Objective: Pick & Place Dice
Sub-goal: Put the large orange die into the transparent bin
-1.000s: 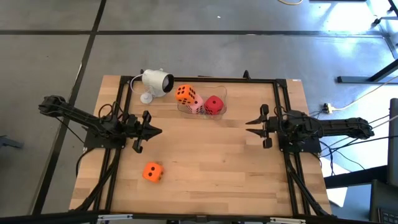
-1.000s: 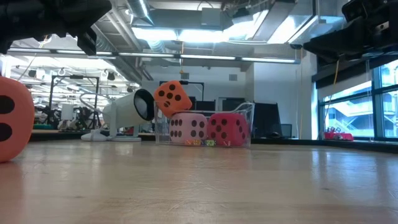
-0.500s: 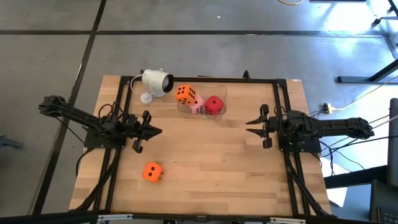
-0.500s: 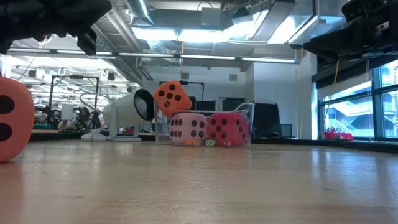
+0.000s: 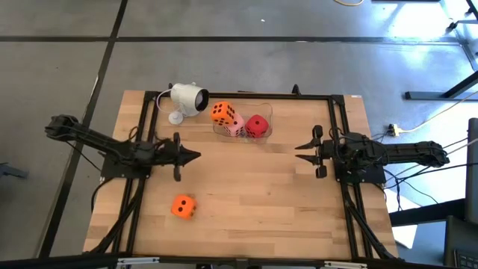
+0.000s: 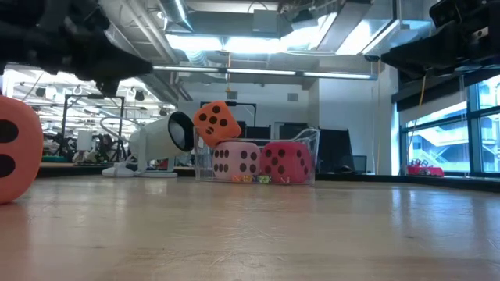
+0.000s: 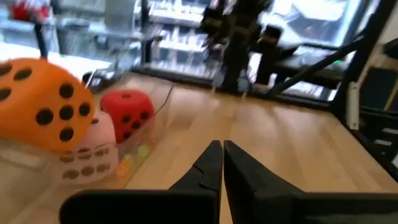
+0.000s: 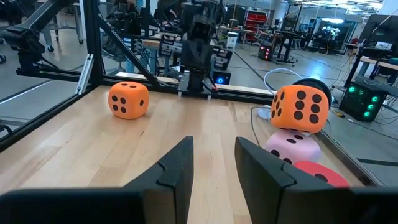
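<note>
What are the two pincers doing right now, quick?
Left pincer: shut, holding nothing.
Right pincer: open, holding nothing.

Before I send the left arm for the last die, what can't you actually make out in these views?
- Loose orange die: the low view's left edge cuts it off; only part of one face shows.
- Clear container: its rim is faint in the high view.
- Pink die: in the high view the stacked orange die covers part of it.
- Red die: the right wrist view's fingers hide its lower part.
- Small coloured bits in the container: left wrist view is blurred.
</note>
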You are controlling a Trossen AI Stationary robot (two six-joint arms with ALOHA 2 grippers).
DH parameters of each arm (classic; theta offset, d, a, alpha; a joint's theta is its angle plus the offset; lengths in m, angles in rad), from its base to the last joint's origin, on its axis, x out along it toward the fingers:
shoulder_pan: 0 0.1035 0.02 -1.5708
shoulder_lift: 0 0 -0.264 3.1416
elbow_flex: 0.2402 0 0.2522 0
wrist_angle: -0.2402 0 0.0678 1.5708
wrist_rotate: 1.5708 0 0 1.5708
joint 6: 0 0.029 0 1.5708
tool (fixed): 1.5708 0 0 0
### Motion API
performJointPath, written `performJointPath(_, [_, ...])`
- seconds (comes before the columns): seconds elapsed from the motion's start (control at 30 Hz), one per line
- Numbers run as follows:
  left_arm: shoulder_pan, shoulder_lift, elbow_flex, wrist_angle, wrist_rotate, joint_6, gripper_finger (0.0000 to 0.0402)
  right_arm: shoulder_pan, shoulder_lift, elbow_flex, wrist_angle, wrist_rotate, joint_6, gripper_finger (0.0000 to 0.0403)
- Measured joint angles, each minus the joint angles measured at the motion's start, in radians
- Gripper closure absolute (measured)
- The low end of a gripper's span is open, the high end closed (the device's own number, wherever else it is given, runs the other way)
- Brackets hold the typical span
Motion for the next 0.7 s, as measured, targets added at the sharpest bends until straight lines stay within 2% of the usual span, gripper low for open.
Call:
performJointPath(0.23, [0.044, 0.135, 0.16, -0.183, -0.008, -0.034, 0.0393, 0.0, 0.0, 0.0, 0.0, 0.0, 0.0, 0.0284])
performJointPath(0.53, [0.071, 0.342, 0.365, -0.323, -0.006, -0.033, 0.0395, 0.0, 0.0, 0.0, 0.0, 0.0, 0.0, 0.0284])
performJointPath(0.7, [0.074, 0.4, 0.484, -0.51, -0.009, -0.037, 0.0397, 0.0, 0.0, 0.0, 0.0, 0.0, 0.0, 0.0284])
